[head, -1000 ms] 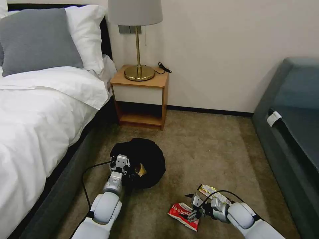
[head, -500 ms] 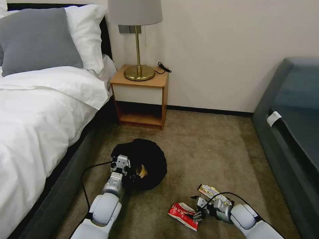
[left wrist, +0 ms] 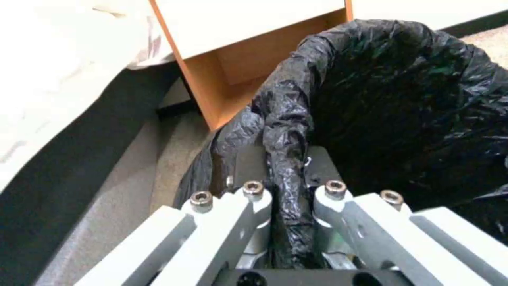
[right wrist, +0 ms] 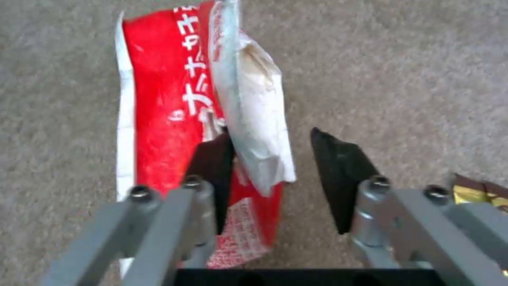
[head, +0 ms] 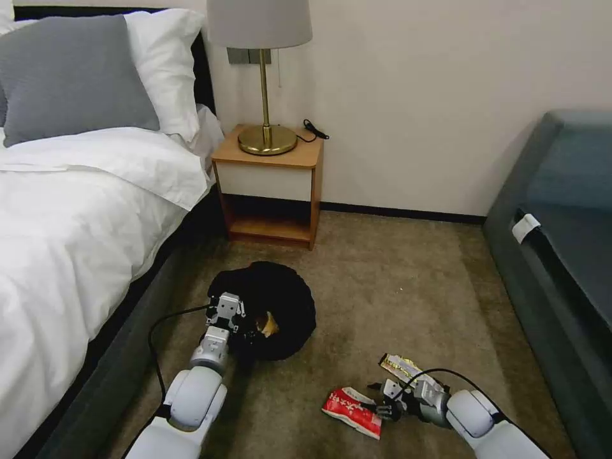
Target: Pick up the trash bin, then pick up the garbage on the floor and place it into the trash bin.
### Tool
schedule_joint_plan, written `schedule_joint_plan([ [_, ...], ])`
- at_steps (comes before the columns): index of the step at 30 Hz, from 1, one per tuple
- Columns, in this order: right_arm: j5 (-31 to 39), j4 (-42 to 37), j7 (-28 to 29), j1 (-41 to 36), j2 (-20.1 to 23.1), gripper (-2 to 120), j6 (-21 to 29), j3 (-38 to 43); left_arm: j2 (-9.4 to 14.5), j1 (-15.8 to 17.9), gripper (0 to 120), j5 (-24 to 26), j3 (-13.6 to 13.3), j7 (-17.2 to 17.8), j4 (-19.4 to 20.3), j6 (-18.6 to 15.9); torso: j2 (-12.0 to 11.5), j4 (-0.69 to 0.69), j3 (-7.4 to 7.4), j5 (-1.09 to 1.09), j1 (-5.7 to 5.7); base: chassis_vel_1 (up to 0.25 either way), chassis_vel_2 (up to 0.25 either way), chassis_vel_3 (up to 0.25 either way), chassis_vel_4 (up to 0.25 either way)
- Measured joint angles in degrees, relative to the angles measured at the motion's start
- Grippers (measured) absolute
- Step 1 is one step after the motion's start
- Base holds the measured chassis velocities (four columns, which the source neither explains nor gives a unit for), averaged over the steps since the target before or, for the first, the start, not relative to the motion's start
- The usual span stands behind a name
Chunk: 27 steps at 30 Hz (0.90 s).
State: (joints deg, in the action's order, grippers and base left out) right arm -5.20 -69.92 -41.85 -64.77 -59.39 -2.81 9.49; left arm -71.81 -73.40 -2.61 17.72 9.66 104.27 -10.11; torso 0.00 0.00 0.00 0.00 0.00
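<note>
I see the snack packet (right wrist: 174, 119) lying lengthwise away from my right gripper (right wrist: 275, 174), spread wide around its near end; left gripper (left wrist: 288, 190) clamps the bin (left wrist: 402, 99) rim.

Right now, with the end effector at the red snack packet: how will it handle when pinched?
Probably floppy: the snack packet lies flat and creased with a raised fold. Likely light, so it may slide on the carpet. The right end effector is open.

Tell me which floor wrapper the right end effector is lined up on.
The red-and-white snack packet: the open right end effector straddles its raised white flap. The dark bar wrapper lies off to the side.
</note>
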Motion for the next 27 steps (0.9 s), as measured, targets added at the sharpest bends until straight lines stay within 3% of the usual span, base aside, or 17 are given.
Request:
schedule_joint_plan([
  [10,-1.2,-0.2,-0.7,-0.3,0.1,0,-1.4,1.1,0.9,-1.5,4,0.1,1.1,-0.1,2.0,-0.4,0.0,0.0,0.0,0.01,0.0,0.0,0.0,0.0,0.0],
  [20,-1.3,-1.1,-0.7,-1.2,0.0,0,-1.8,3.1,0.1,-1.7,4,-0.5,0.7,-0.1,2.0,-0.2,0.0,0.0,0.0,0.0,0.0,0.0,0.0,0.0,0.0],
  [27,1.8,-1.6,-0.6,-0.5,-0.6,0,-3.6,8.8,-0.4,-1.8,4,-0.9,-0.1,-0.2,2.1,-0.1,0.0,-0.02,0.0,0.0,0.0,0.0,0.0,0.0,0.0],
])
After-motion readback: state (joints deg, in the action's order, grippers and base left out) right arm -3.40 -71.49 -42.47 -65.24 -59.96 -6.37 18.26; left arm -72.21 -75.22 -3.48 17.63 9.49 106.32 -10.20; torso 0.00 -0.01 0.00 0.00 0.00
